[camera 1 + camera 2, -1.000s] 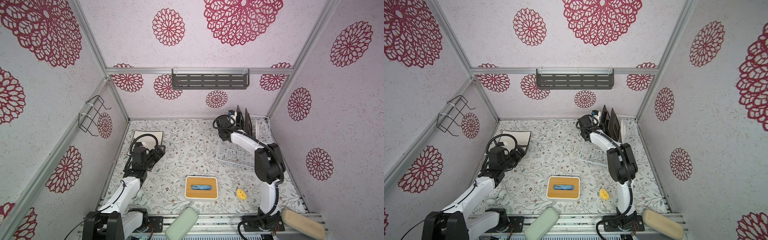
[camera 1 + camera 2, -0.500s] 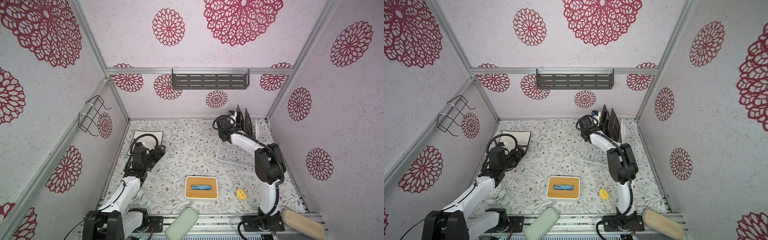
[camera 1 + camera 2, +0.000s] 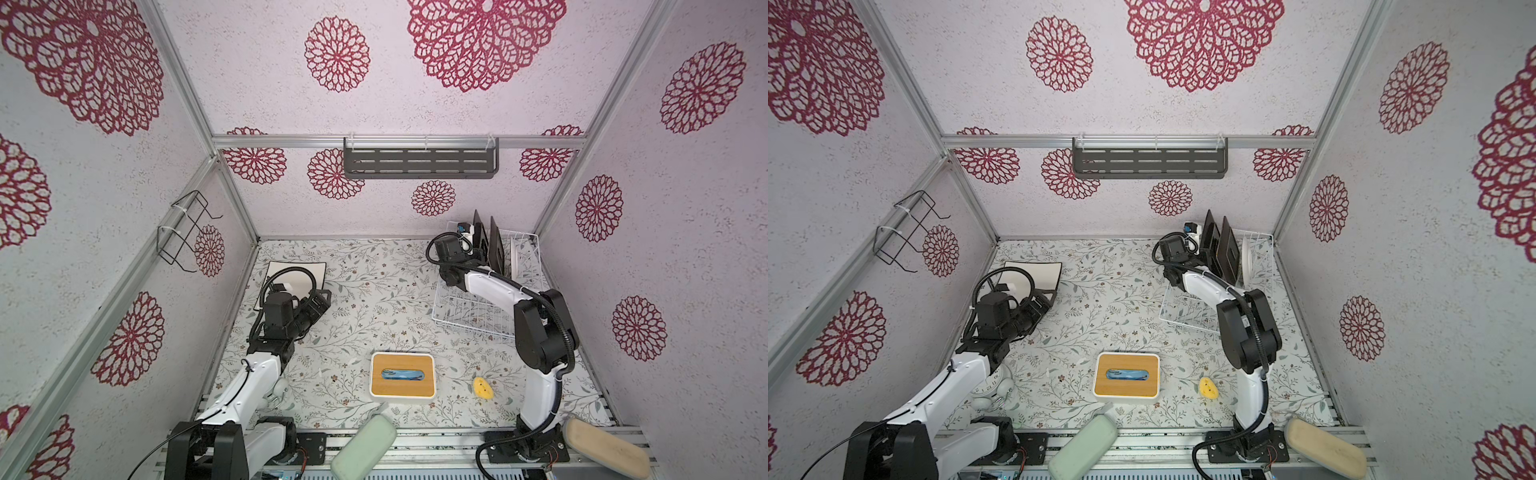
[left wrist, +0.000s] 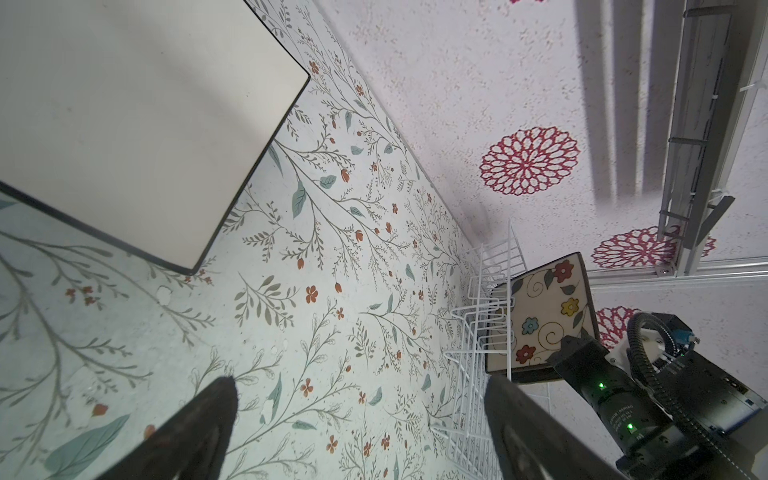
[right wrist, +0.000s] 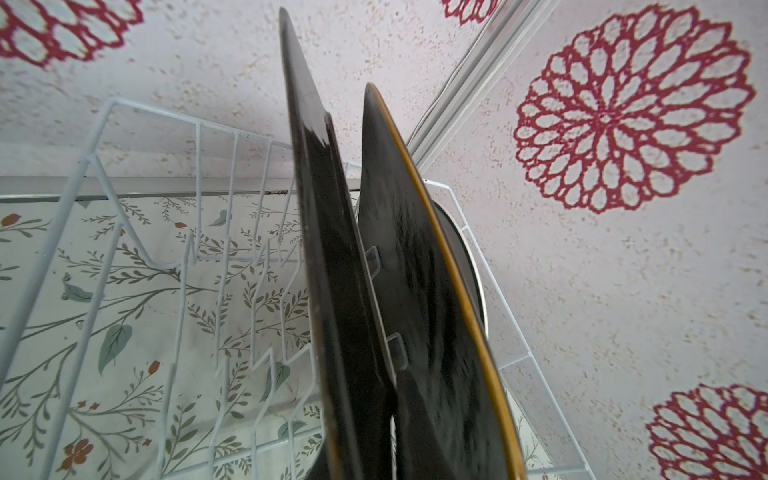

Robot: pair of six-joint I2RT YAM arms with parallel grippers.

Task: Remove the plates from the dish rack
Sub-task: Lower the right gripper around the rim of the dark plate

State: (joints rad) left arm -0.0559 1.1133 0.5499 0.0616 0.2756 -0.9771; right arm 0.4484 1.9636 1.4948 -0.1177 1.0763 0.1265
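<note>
At the 2 o'clock corner of the table (image 3: 374,299), in both top views, the dish rack (image 3: 469,309) (image 3: 1185,313) holds three plates on edge. These are a first dark square plate (image 3: 479,237) (image 3: 1211,237), a second dark square plate (image 3: 497,249) just beside it, and a round white plate (image 3: 515,262) at the 3 o'clock end. The right gripper (image 3: 471,254) is clamped on the near edge of the first dark square plate, whose flowered cream face appears from the left wrist. At 10 o'clock a cream square plate (image 3: 318,272) (image 4: 145,124) lies flat on the table. The left gripper (image 3: 321,298) (image 4: 361,419), jaws spread wide and empty, hovers just beside that plate's 5 o'clock corner. At 6 o'clock sits a bamboo-topped box (image 3: 402,376).
</note>
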